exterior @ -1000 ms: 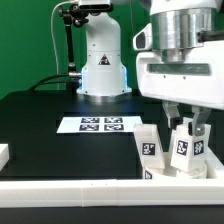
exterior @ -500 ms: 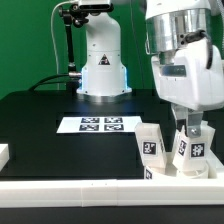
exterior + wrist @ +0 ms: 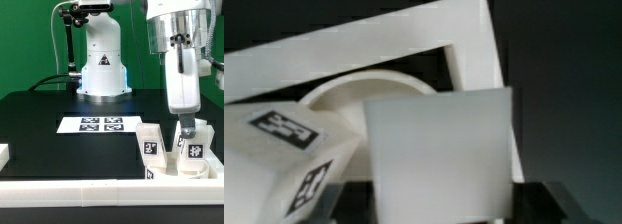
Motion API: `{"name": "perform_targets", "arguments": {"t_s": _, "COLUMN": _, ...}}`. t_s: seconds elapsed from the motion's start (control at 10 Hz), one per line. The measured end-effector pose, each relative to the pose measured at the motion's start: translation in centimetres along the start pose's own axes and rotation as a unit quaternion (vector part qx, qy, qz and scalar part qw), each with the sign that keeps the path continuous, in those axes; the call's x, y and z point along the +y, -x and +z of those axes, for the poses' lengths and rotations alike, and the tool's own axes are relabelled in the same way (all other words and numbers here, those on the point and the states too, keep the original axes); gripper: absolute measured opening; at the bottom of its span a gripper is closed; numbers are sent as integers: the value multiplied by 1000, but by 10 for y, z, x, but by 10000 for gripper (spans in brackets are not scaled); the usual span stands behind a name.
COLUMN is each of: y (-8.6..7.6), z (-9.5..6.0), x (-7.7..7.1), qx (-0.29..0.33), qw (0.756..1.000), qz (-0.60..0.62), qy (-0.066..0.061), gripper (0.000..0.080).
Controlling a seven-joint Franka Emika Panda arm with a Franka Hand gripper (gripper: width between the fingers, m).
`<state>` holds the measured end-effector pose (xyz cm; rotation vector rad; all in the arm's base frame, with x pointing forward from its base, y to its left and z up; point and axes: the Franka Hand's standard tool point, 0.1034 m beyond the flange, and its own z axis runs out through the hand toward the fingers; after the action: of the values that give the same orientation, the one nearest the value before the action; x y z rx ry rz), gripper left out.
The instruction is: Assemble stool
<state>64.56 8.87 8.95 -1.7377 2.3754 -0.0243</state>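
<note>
White gripper (image 3: 187,128) has rotated, still clamping a leg (image 3: 190,150).

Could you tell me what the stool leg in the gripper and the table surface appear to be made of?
The stool leg, held in the gripper, looks like white matte plastic: uniform colour, blocky moulded edges, printed tags. The table surface looks like a black sheet with a slight sheen; its material stays open.

White legs (image 3: 150,146) bear black-and-white tags; black table (image 3: 40,125).
</note>
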Motion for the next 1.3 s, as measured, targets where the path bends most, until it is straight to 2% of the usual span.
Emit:
{"name": "perform_targets", "arguments": {"t_s": 0.1, "y": 0, "z": 0, "x": 0, "qx": 0, "qw": 999, "qz": 36, "qy": 0, "gripper": 340}}
{"name": "perform_targets", "arguments": {"t_s": 0.4, "y": 1, "z": 1, "x": -1, "qx": -18, "qw": 990, "qz": 138, "qy": -19, "gripper": 340}}
{"name": "perform_targets", "arguments": {"t_s": 0.9, "y": 6, "z": 2, "x": 1, "qx": -37, "qw": 982, "qz": 187, "qy": -16, "gripper": 340}}
{"name": "perform_targets", "arguments": {"t_s": 1.2, "y": 8, "z": 2, "x": 2, "qx": -39, "qw": 985, "qz": 167, "qy": -17, "gripper": 340}}
{"name": "perform_targets", "arguments": {"t_s": 1.3, "y": 8, "z": 0, "x": 0, "qx": -41, "qw": 986, "qz": 161, "qy": -19, "gripper": 547}}
